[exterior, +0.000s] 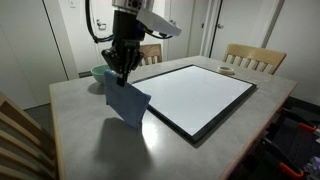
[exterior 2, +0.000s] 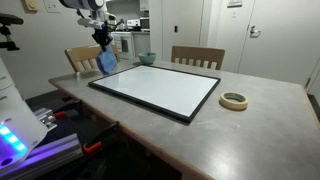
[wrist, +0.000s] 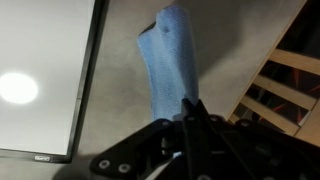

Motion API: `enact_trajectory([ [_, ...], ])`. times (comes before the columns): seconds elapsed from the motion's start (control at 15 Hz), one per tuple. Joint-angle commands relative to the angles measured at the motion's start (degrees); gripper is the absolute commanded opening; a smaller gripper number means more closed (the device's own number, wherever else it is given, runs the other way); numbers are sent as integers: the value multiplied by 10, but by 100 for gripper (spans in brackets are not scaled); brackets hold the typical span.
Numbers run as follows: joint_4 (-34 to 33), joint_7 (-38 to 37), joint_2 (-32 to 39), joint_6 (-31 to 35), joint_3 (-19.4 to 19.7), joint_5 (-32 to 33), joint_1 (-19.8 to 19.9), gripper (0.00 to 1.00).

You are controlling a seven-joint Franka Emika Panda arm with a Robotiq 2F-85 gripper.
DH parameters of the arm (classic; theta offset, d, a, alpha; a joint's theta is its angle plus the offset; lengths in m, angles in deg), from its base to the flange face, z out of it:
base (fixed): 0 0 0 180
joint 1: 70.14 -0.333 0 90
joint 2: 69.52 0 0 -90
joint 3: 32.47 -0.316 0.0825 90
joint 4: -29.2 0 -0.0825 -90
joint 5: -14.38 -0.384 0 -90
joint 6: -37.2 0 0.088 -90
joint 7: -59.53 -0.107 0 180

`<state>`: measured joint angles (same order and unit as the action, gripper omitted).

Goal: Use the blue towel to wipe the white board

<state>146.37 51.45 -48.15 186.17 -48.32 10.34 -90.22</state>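
Observation:
The blue towel (exterior: 127, 102) hangs in the air from my gripper (exterior: 119, 73), which is shut on its top edge, above the grey table just beside the white board's (exterior: 195, 95) short edge. In an exterior view the towel (exterior 2: 106, 61) dangles past the far left end of the board (exterior 2: 160, 88). The wrist view shows the towel (wrist: 170, 65) drooping from my closed fingertips (wrist: 192, 108), with the board's (wrist: 45, 70) black-framed edge at the left and bare table under the cloth.
A pale green bowl (exterior 2: 146, 58) sits on the table behind the board. A roll of tape (exterior 2: 234, 100) lies near the board's other end. Wooden chairs (exterior: 252, 58) stand round the table (exterior 2: 260, 130).

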Motion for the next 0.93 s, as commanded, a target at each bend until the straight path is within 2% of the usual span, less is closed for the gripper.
enact_trajectory([
  [0.0, 103, 65, -71, 58, -46, -84, 41, 1],
  [0.27, 169, 168, -105, 87, -79, -189, 82, 1],
  [0.53, 187, 344, -82, 70, -105, -327, 135, 1],
  [0.67, 194, 422, -73, 58, -104, -389, 156, 1],
  [0.73, 199, 447, -73, 50, -96, -404, 160, 1],
  [0.87, 204, 459, -66, 51, -71, -381, 156, 1],
])
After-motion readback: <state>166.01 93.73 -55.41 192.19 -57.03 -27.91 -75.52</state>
